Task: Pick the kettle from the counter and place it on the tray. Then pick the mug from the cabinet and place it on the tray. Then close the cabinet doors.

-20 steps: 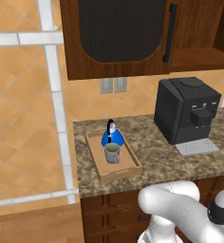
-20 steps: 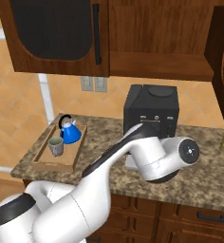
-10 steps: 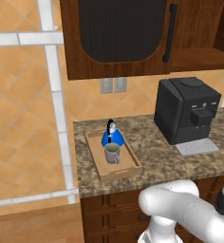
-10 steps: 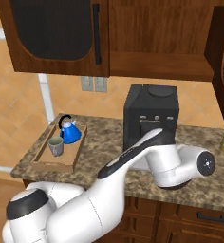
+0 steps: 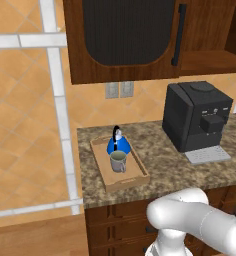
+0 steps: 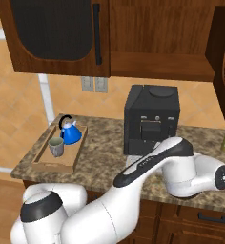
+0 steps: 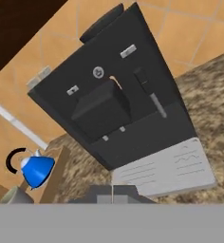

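Fingers' spread cannot be told; coffee machine [image 7: 118,102] looms right of kettle [image 7: 36,171].

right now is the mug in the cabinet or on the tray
On the tray. The mug stands upright inside the tray, just in front of the blue kettle, on the granite counter.

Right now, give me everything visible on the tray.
The tray is a shallow rectangular light-wood tray with a raised rim. It lies flat on the granite counter near its left end, angled slightly to the counter edge. The blue kettle stands upright at its back, the grey mug just in front. No end effector touches it.
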Controlling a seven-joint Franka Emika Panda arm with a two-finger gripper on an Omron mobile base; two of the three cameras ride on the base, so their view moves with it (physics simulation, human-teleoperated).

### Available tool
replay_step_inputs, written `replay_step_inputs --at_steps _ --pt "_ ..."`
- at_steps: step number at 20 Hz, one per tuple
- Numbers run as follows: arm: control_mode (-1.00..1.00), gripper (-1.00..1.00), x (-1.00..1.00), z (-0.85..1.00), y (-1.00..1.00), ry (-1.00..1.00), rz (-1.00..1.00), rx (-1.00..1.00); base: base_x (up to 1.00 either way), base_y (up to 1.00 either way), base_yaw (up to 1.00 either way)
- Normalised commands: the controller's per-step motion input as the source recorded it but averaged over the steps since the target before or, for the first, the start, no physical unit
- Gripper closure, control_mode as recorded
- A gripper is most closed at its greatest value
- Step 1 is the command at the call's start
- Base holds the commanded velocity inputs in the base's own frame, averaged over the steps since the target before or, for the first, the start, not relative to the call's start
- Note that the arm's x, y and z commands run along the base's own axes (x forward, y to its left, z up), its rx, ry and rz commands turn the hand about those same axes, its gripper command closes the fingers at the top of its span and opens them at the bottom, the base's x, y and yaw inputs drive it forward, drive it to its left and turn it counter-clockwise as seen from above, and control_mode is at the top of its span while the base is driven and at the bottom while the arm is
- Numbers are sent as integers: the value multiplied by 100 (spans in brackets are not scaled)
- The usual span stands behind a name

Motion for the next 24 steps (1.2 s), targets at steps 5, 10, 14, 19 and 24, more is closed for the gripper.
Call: replay_step_inputs --at_steps 5,10,14,19,24 --pt "-100 100 0 -1 -26 -7 0 14 0 0 0" --pt "-100 100 0 0 -22 -9 0 14 0 0 0" --pt "-100 100 0 0 -23 -6 0 14 0 0 0" --pt "-100 100 0 0 -25 -8 0 14 0 0 0" --pt "-100 100 0 0 -20 -8 0 12 0 0 0"
